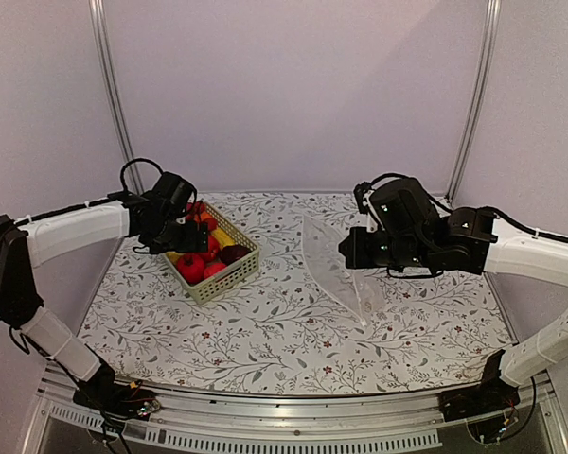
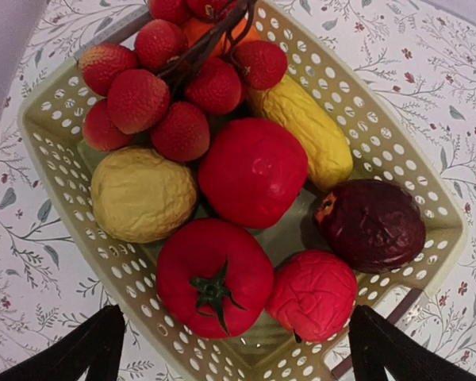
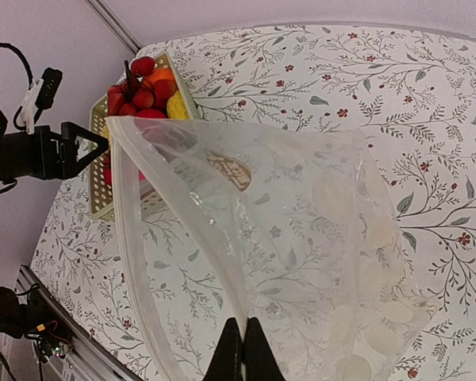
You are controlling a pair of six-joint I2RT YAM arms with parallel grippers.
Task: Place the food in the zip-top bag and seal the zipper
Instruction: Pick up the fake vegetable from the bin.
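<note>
The left gripper [image 1: 182, 235] hangs over the pale green basket [image 2: 397, 143] at the left of the surface [image 1: 265, 340], its jaws wide apart and holding nothing. All the food is in that basket: a tomato [image 2: 214, 278] nearest the jaws, a smooth red fruit [image 2: 252, 171] in the middle, a wrinkled red one [image 2: 312, 294], a dark maroon one [image 2: 373, 224], a lumpy yellow one [image 2: 141, 193], a long yellow one [image 2: 301, 127] and a bunch of strawberries [image 2: 155, 87] at the far end.

The right gripper [image 3: 243, 349] has its jaws together on the zip-top bag [image 3: 317, 238], which it holds lifted to the right of the basket with the mouth facing the fruit. The zipper [image 3: 131, 238] runs down the near lip as a pale strip. The grip seems to be on the other lip, though the clear film makes that hard to tell.

The fruits look light and fairly firm. The round ones are smooth and could roll or squirt out of a pinch, so a hold across the widest part, straight from above, suits them. The tomato lies topmost and free, an easy first pick. The bag is thin, limp and slippery. It will sag and close unless held by the stiffer closure strip, which is the best place to grip it.
</note>
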